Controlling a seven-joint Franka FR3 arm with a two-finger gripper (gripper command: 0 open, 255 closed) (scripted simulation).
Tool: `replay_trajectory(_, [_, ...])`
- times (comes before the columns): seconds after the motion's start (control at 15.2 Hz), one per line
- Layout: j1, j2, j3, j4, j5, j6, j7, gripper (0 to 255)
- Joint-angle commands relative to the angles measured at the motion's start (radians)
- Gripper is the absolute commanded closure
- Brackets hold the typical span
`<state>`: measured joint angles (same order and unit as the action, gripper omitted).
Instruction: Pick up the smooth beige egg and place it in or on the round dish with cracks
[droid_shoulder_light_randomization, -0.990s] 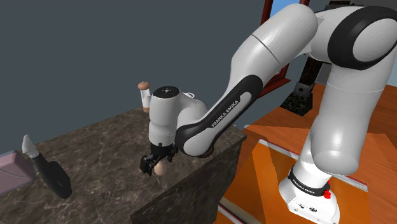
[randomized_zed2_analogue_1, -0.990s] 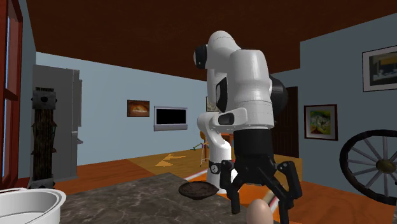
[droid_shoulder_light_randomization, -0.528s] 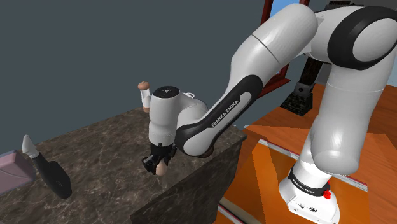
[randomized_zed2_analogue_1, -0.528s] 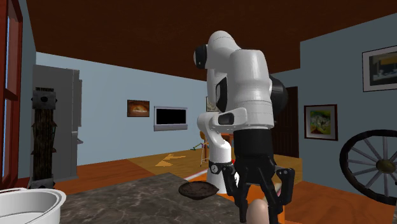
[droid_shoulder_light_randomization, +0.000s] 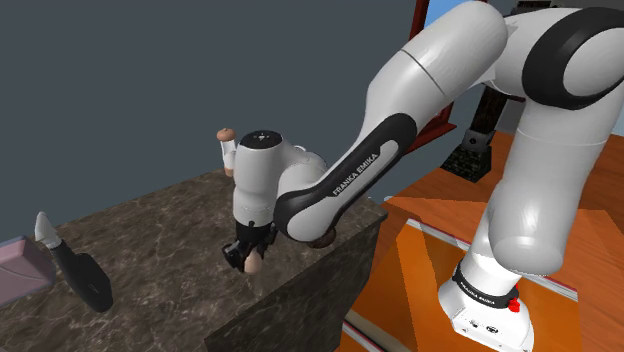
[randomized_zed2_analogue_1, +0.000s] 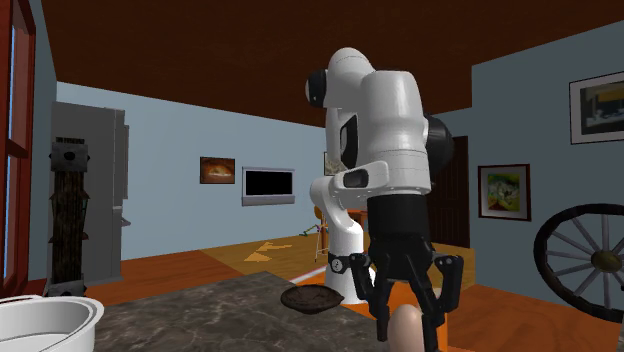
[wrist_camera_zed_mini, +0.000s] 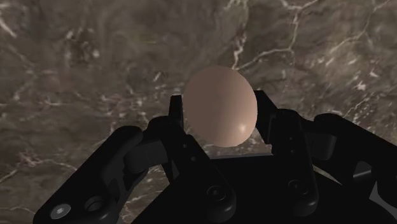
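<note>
- Grasp step in hand: claw closed on the smooth beige egg, with one black finger pressed against each side in the wrist view.
- Egg held low over the dark marbled table, close to the table's right-hand edge in the shoulder view; cannot tell whether resting on the top or just clear of it.
- Round dark dish lying on the same table, apart from the egg, to its left and farther back in the second exterior view.
- Next, by judgement: lift straight up to clear the table, carry across to above the dish, lower close, and only then release.
- Calls for a steady, level carry, since a smooth rounded shell would probably slip from two narrow fingers if tilted or jerked.
</note>
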<state>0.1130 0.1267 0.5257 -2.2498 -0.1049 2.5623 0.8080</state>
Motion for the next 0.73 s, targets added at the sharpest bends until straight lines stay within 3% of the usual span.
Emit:
replay_trajectory(0.0, [-0.004, -0.019, 0.005, 0.01, 0.019, -0.026, -0.015, 255])
replay_trajectory(0.66, [-0.014, -0.108, 0.013, 0.063, 0.097, -0.154, -0.069, 255])
